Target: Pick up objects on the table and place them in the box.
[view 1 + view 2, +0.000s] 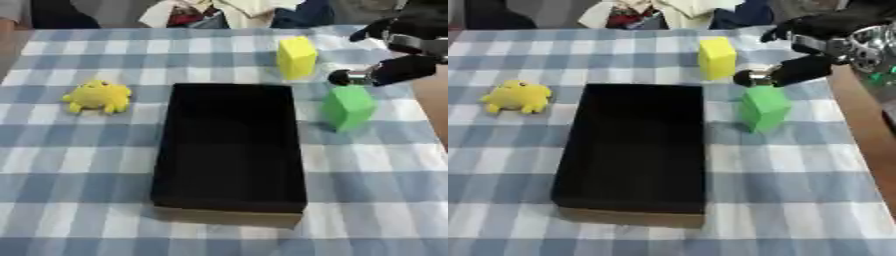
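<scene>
Reaching in from the upper right of the frame, my right hand [815,47] hangs above the green block [764,108]. Fingers spread and apart: one dark finger stretches toward the upper middle, another lower one ends in a rounded tip just above the block's top edge. Nothing held between them. Whether that lower tip touches the block, I cannot tell.

Green block: right of centre, standing upright but leaning a little, just beside the box [229,150] on its right, a strip of cloth between them.

Yellow block [296,57]: upright, above and slightly left of the green one, near the box's upper right corner, apart from both.

Box: black inside, long, centre of the frame, open top, tan edge showing along its lower side. Inside is too dark to make out.

Yellow toy [98,96]: soft, round, small legs, left of the box in the left middle of the frame, well apart from the blocks.

Tablecloth [79,175]: blue and white check, covering the table; bare brown table edge shows at far right.

Left hand: not seen in either view.

Heap of cloth [227,12] along the upper edge, beyond the table.
</scene>
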